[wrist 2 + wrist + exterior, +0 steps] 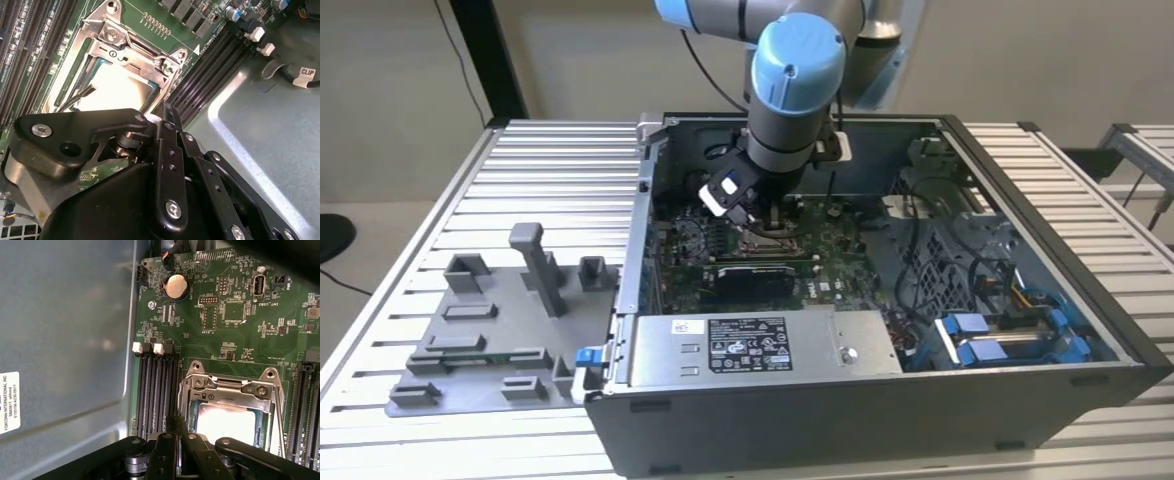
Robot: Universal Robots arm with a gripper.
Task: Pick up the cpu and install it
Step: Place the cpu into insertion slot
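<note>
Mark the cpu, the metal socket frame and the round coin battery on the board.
cpu (225, 422): first wrist view, on its pale silver top.
socket frame (227, 385): first wrist view, on the metal bar between its two screws.
coin battery (176, 286): first wrist view, on the middle of its round face.

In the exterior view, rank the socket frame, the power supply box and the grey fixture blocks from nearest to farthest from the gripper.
1. socket frame: just under the gripper.
2. power supply box: inside the case, toward the camera.
3. grey fixture blocks: outside the case, exterior view's left.
</note>
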